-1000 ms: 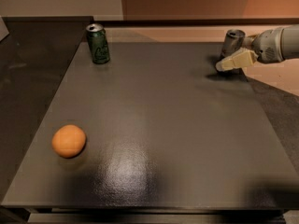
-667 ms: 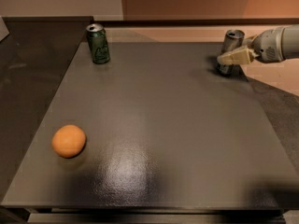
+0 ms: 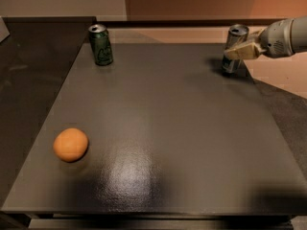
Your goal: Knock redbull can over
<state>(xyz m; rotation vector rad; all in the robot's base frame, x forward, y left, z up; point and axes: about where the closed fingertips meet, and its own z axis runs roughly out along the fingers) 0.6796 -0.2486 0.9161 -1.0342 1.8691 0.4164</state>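
Observation:
The redbull can (image 3: 234, 46) is a slim silver-grey can with dark blue patches. It is held upright just above the far right of the dark table (image 3: 158, 128). My gripper (image 3: 238, 52) reaches in from the right edge on a grey arm. Its beige fingers (image 3: 245, 51) lie across the front of the can at mid height and hold it.
A wider green can (image 3: 101, 44) stands upright at the far left of the table. An orange (image 3: 71, 144) lies near the front left. The table's right edge runs just beyond the redbull can, with a pale floor behind.
My gripper has risen and moved left, from low beside the can's base to across the can's middle. The can has been lifted slightly.

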